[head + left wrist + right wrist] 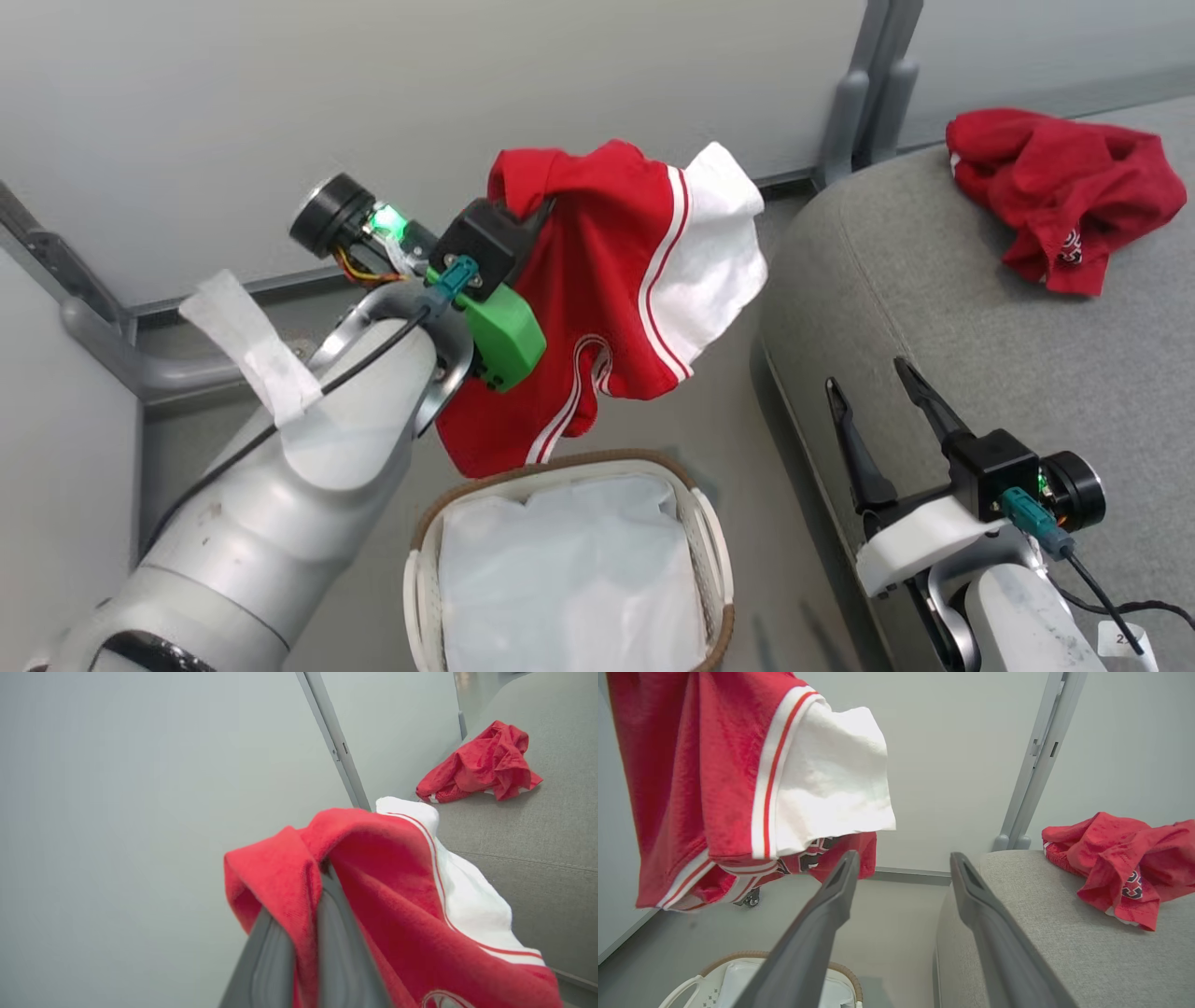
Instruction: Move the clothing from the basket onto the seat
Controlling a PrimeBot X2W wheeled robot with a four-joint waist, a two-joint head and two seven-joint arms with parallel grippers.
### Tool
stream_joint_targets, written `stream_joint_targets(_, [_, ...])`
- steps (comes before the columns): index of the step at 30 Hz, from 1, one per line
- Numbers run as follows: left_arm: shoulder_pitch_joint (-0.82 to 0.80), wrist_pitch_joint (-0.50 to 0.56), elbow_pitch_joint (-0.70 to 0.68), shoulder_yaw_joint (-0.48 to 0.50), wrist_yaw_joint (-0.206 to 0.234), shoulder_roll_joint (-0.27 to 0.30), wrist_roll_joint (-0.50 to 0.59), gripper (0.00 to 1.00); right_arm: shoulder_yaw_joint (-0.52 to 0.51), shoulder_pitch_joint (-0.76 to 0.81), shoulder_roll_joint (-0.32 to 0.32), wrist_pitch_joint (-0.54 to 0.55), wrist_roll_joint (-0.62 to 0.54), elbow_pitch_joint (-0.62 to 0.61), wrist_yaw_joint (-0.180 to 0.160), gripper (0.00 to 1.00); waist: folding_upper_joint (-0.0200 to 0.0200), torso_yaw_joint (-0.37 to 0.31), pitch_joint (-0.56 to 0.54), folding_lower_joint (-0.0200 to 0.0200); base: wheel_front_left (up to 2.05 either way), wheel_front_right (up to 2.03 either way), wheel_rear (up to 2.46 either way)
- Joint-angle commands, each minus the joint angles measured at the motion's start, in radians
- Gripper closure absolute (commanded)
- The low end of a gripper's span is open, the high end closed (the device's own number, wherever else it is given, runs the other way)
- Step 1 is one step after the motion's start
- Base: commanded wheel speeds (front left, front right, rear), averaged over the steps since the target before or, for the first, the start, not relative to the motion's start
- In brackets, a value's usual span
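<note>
My left gripper (pixel 537 210) is shut on a red garment with a white sleeve and white stripes (pixel 616 280), which hangs in the air above the basket (pixel 429 523). In the left wrist view the cloth (pixel 373 858) drapes over my fingers (pixel 336 933). The white perforated basket with a brown rim holds its white liner (pixel 569 569). A plain red garment with a small logo (pixel 1064 191) lies crumpled on the grey seat (pixel 915 299). My right gripper (pixel 873 387) stands open over the seat's front edge, holding nothing.
Pale partition walls with grey posts (pixel 868 84) close off the back. Grey floor (pixel 738 448) runs between the basket and the seat. The seat's rounded end (pixel 1017 896) is just beyond my right fingers (pixel 822 933).
</note>
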Motion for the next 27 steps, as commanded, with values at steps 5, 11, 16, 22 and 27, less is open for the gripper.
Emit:
stream_joint_targets(5, [-0.077, 0.016, -0.048, -0.028, -0.002, 0.004, -0.03, 1.0, 0.035, 0.031, -0.003, -0.002, 0.011, 0.002, -0.001, 0.0, 0.0, 0.036, -0.089, 0.0001, 0.0, 0.0, 0.0])
stream_joint_targets(11, [-0.121, 0.033, -0.078, -0.052, -0.003, -0.002, -0.055, 1.0, 0.113, 0.025, -0.003, -0.002, 0.04, 0.013, -0.001, 0.0, 0.0, 0.043, -0.098, 0.0001, 0.0, 0.0, 0.0])
stream_joint_targets(16, [-0.147, 0.046, -0.083, -0.074, -0.003, -0.015, -0.067, 1.0, 0.218, -0.017, -0.003, -0.002, 0.084, 0.041, -0.001, 0.0, 0.0, 0.053, -0.099, 0.0001, 0.0, 0.0, 0.0])
stream_joint_targets(22, [-0.171, 0.049, -0.08, -0.11, -0.003, -0.044, -0.08, 1.0, 0.331, -0.084, -0.004, -0.002, 0.183, 0.083, -0.001, 0.0, 0.0, 0.071, -0.099, 0.0001, 0.0, 0.0, 0.0])
stream_joint_targets(27, [-0.18, 0.046, -0.076, -0.138, -0.002, -0.056, -0.092, 1.0, 0.351, -0.132, -0.004, -0.002, 0.237, 0.052, -0.001, 0.0, 0.0, 0.081, -0.103, 0.0001, 0.0, 0.0, 0.0])
